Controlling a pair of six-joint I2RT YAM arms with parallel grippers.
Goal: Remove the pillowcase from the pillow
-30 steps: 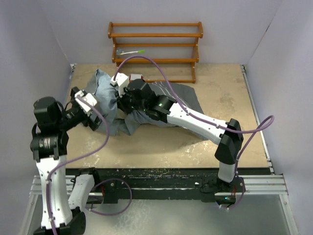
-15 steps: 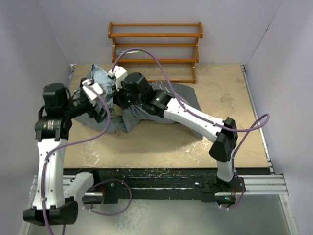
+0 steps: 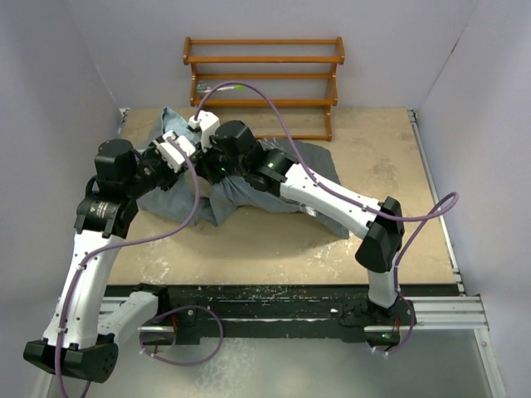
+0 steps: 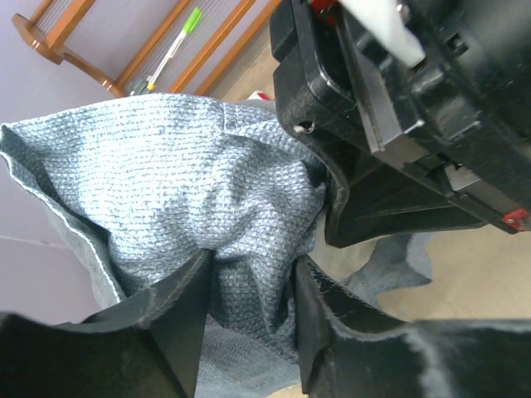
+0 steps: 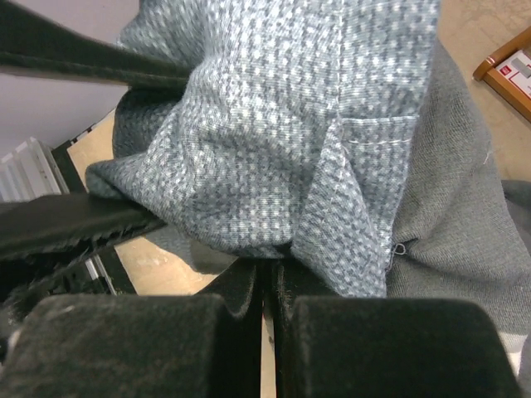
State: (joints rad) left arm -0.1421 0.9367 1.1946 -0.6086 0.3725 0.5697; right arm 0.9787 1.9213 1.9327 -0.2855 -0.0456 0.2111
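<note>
The pillowcase lies crumpled toward the back of the table, a little left of centre, dark grey outside and lighter blue-grey where it is bunched up. My left gripper has come in from the left; a thick fold of the blue-grey fabric fills the gap between its fingers and touches both pads. My right gripper is right beside it, shut with a gathered bit of the same fabric pinched at its tips and held raised. The pillow is hidden or out of view.
A wooden rack stands against the back wall, with a green-tipped pen on a shelf. Purple cables arch over both arms. White walls close the left, back and right sides. The right arm's wrist crowds the left gripper.
My left arm swung right and away from me onto the raised fabric, and its jaws narrowed from wide open onto a fold. My right gripper stayed shut on the cloth, shifting slightly away from me.
</note>
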